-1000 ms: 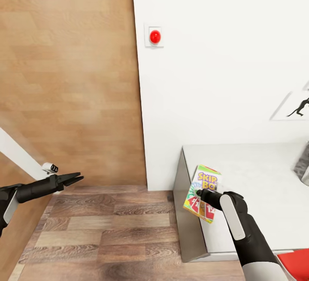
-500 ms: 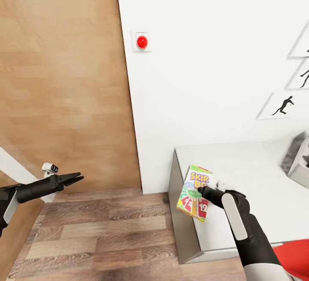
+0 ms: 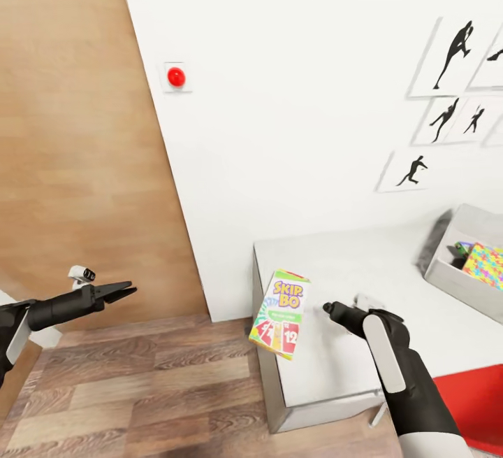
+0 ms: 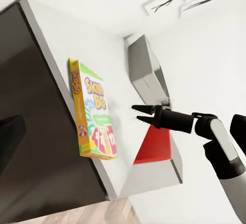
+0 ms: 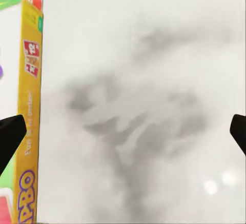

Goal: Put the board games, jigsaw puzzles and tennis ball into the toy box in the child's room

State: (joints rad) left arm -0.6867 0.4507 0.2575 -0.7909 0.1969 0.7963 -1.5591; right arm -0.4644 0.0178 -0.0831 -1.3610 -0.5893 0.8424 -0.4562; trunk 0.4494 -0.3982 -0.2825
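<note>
The yellow, green and red SKIP-BO board game (image 3: 279, 313) lies flat at the table (image 3: 349, 262) edge. Just beside it, the right gripper (image 3: 328, 309) is spread wide, touching and holding nothing.

Toy box (image 3: 447, 273) cut off at the frame's edge; its contents partly hidden.

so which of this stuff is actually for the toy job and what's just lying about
For the job:
- SKIP-BO board game
- table
- toy box, colourful item inside

Just there:
- red wall button
- silhouette pictures
- red object beside the table
</note>
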